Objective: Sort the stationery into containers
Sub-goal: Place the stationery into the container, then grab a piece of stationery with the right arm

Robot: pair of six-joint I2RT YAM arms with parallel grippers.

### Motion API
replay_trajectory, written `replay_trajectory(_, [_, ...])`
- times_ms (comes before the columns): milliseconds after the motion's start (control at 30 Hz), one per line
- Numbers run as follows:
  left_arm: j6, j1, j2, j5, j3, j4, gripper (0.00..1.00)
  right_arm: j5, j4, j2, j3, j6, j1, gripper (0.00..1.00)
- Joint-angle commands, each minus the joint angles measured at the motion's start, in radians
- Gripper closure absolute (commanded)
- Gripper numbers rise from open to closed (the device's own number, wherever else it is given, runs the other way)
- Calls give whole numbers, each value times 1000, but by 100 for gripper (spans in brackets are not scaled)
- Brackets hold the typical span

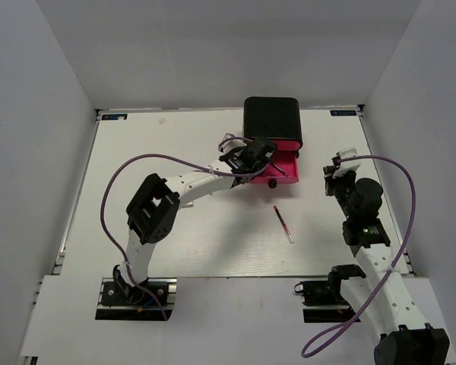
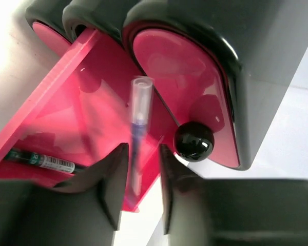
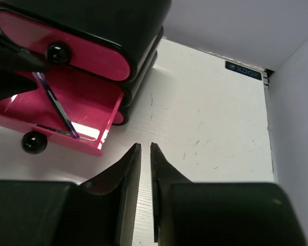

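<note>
The black cabinet [image 1: 272,118] stands at the back; its middle pink drawer [image 1: 286,166] is pulled out. My left gripper [image 1: 252,156] hovers over that drawer, open [image 2: 142,148]. A blue pen with a clear cap [image 2: 139,118] stands blurred between the fingers, touching neither, and leans inside the drawer [image 3: 56,105]. A dark pen with a green label [image 2: 46,161] lies in the drawer. A red pen [image 1: 283,223] lies on the table in front of the cabinet. My right gripper [image 1: 338,169] is shut and empty [image 3: 145,146], right of the cabinet above the table.
The top drawer [image 2: 179,72] is closed, its black knob [image 2: 194,142] close to my left fingers. The open drawer's knob [image 3: 34,142] juts toward the table front. White walls enclose the table on three sides. A purple cable loops over each arm.
</note>
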Motion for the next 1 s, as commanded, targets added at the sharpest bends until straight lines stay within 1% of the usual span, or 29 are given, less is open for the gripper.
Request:
replay_trajectory(0, [-22,-3,-29,-33,39,-33,55,-97,-1,-8,5,-11,-8,80])
replay_trajectory(33, [-22,-3,-40,-33,39,-42,49,-132,-8,-2,7,-14,-9,71])
replay_trajectory(67, [-22,-3,-40,-33,39,-42,45,-173,-24,-1,11,-20,-9,66])
replay_trajectory(100, [-22,-3,-56,-33,27,-42,45,-189,-42,1,11,-45,-8,61])
replay_trajectory(133, [-12,-3,-66,-24,27,-42,42,-251,-59,-1,13,-53,-8,53])
replay_trajectory(200, [-2,-3,-83,-11,2,-28,41,-282,-84,2,14,-79,-9,47])
replay_trajectory(233, [8,-3,-99,-11,2,-28,41,-348,-108,5,17,-112,-8,43])
replay_trajectory(267, [17,-3,-109,2,-8,-19,39,-363,-125,10,19,-129,-8,42])
replay_trajectory(300, [27,-3,-130,16,-8,-19,39,-386,-192,11,23,-146,-5,42])
replay_trajectory(333, [36,-3,-144,27,-17,-19,39,-453,-218,22,26,-213,-6,41])
replay_trajectory(367, [66,-3,-161,39,-39,-7,39,-519,-241,40,39,-235,1,41])
replay_trajectory(400, [86,-3,-203,52,-53,2,39,-575,-315,47,43,-253,2,43])
replay_trajectory(433, [105,-12,-228,67,-68,2,39,-600,-341,68,51,-307,3,44])
replay_trajectory(467, [152,-12,-254,78,-106,13,39,-636,-358,86,69,-318,8,45])
replay_trajectory(500, [183,-12,-283,93,-129,27,39,-640,-390,109,74,-338,12,47])
replay_trajectory(567, [252,-12,-381,93,-209,38,39,-614,-441,136,88,-372,28,47])
replay_trajectory(600, [322,-12,-420,93,-244,38,35,-606,-456,172,92,-401,49,47])
replay_trajectory(633, [365,-12,-460,93,-325,48,31,-595,-493,185,94,-427,58,47])
replay_trajectory(667, [414,-12,-546,93,-371,77,27,-548,-493,194,94,-438,69,47])
replay_trajectory(700, [520,-12,-596,93,-421,91,15,-539,-499,226,88,-445,96,47])
replay_trajectory(733, [559,-3,-645,93,-526,119,9,-511,-507,234,82,-456,107,47])
replay_trajectory(767, [595,11,-696,93,-586,145,3,-484,-506,251,80,-455,116,47])
replay_trajectory(800, [684,11,-804,93,-646,177,1,-473,-506,269,77,-456,158,47])
replay_trajectory(833, [735,11,-857,93,-750,205,1,-445,-502,287,79,-453,170,47])
replay_trajectory(867, [785,11,-907,73,-792,222,1,-431,-496,295,80,-430,201,47])
replay_trajectory(900, [874,11,-953,73,-856,232,1,-398,-496,307,88,-419,228,47])
replay_trajectory(933, [908,11,-1037,52,-878,233,1,-387,-508,350,103,-407,244,47])
replay_trajectory(967, [930,11,-1073,36,-895,208,1,-370,-512,367,108,-398,268,44])
